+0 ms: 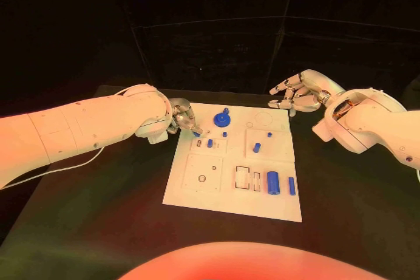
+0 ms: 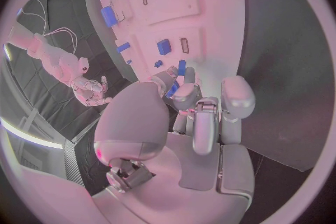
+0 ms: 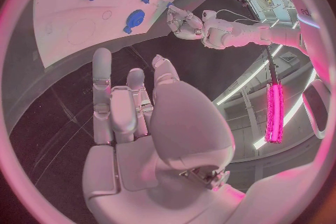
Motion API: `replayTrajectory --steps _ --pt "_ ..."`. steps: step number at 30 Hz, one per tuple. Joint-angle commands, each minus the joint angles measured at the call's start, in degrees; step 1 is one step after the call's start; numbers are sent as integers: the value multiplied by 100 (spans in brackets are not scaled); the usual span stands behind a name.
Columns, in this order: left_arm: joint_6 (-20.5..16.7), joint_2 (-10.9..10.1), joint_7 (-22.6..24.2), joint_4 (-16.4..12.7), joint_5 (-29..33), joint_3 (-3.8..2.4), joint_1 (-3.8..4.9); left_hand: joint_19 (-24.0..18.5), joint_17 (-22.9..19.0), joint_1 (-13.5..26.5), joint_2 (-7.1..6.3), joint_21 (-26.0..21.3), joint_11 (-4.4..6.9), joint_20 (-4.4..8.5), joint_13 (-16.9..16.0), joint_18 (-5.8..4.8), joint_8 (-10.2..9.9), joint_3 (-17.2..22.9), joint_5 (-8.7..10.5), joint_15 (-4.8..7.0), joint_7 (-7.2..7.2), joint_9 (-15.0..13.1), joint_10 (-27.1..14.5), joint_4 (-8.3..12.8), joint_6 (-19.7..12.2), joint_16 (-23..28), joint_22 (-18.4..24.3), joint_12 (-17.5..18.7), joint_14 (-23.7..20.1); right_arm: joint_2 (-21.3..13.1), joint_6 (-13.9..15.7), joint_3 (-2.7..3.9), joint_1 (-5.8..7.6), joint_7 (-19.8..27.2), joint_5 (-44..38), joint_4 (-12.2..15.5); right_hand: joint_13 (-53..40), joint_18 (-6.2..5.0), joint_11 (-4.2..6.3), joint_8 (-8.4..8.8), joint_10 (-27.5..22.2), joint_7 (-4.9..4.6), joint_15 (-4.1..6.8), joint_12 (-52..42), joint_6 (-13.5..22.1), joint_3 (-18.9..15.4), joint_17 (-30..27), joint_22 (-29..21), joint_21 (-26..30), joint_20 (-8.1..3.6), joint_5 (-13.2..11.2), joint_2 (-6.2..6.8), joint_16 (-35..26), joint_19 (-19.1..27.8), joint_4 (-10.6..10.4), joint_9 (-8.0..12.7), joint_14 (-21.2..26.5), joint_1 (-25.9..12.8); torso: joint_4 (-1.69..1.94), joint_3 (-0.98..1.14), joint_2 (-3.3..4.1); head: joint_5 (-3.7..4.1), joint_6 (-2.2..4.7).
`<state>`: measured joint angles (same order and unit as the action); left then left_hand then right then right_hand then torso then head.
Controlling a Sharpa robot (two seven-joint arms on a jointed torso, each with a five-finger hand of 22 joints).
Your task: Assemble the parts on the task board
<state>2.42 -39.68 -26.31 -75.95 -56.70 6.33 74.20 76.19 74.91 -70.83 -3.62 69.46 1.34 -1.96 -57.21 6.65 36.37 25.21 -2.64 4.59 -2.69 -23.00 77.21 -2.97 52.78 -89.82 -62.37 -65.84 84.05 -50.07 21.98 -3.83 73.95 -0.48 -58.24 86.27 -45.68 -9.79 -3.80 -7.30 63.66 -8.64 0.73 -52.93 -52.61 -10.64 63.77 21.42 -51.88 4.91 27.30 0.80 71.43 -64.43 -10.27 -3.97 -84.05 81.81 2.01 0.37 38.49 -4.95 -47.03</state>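
Observation:
The white task board [image 1: 229, 198] lies in the middle of the black table. My left hand [image 1: 182, 119] hovers over the board's far left corner and pinches a small blue part [image 2: 173, 89] between thumb and fingertips. A round blue knobbed part [image 1: 221, 119] stands just to the right of that hand. Small blue pegs [image 1: 257, 147] sit further in, and a thick blue cylinder [image 1: 273, 183] lies beside a slim blue bar [image 1: 291, 186] at the near right. My right hand [image 1: 299, 92] is raised beyond the board's far right corner, its fingers loosely spread and holding nothing.
A white cable [image 1: 65, 164] trails across the table under my left arm. Bare black tabletop [image 1: 350, 195] lies on both sides of the board and in front of it. The board has several unfilled recesses [image 1: 202, 178] on its near left.

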Motion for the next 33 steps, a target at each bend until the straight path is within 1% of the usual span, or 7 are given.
replayTrajectory --steps 1,6,8,13,19,25,33 --pt "-147 1 21 -44 -99 3 -8 45 1509 29 33 26 11 5 4 -51 13 745 -15 -12 -12 -5 38 726 35 -18 -5 15 595 13 -8 3 11 48 11 -3 9 -79 33 -33 -9 -1 35 13 48 9 1 -9 37 8 30 -11 -33 -26 -38 -3 -69 54 -8 3 2 -1 -5" --pt "40 0 -51 -98 -109 21 -26 44 1509 44 25 23 12 6 6 -50 22 770 -14 -11 -10 -7 42 725 36 -18 -1 15 595 19 -14 3 11 48 12 -11 9 -79 33 -33 -9 -1 35 13 48 9 1 -9 37 8 30 -11 -33 -26 -38 -3 -69 54 1 10 3 2 -15" --pt "120 -4 -83 -117 -122 32 -30 43 1509 45 24 22 12 6 6 -50 22 771 -14 -11 -10 -7 42 725 36 -18 -1 15 595 21 -17 3 11 49 13 -12 9 -79 33 -33 -9 -1 35 13 48 9 1 -9 37 8 30 -11 -33 -26 -38 -3 -69 54 0 10 1 4 -27" --pt "258 -14 -164 -124 -195 56 -35 40 1509 49 23 17 12 6 12 -49 24 776 -15 -11 -10 -8 41 724 37 -18 6 19 595 21 -25 3 11 54 21 -11 9 -79 33 -33 -9 -1 35 13 48 9 1 -9 37 8 30 -11 -33 -26 -38 -3 -69 54 -4 7 4 -6 -24" --pt "349 2 -205 -91 -225 70 -37 40 1509 59 19 16 12 6 12 -49 29 790 -15 -11 -10 -9 42 721 38 -18 6 19 595 17 -27 3 11 55 25 -6 9 -79 33 -33 -9 -1 35 13 48 9 1 -9 37 8 30 -11 -33 -26 -38 -3 -69 54 -13 10 1 -12 -35" --pt "430 42 -173 -89 -231 114 -38 40 1509 91 9 15 13 6 6 -49 44 821 -14 -11 -6 -14 48 712 43 -18 4 14 595 22 -29 3 11 58 25 -5 9 -79 33 -33 -9 -1 35 13 48 9 1 -9 37 8 30 -11 -33 -26 -38 -3 -69 54 -10 6 4 -10 -45" --pt "419 60 -143 -73 -231 130 -42 36 1509 123 4 8 15 7 7 -48 58 846 -13 -10 -2 -19 51 698 48 -18 10 13 595 25 -33 3 11 59 25 -5 25 -78 32 -37 -16 -2 35 21 49 5 5 -14 44 7 33 -9 -36 -31 -50 -3 -71 55 -4 7 2 -8 -55"
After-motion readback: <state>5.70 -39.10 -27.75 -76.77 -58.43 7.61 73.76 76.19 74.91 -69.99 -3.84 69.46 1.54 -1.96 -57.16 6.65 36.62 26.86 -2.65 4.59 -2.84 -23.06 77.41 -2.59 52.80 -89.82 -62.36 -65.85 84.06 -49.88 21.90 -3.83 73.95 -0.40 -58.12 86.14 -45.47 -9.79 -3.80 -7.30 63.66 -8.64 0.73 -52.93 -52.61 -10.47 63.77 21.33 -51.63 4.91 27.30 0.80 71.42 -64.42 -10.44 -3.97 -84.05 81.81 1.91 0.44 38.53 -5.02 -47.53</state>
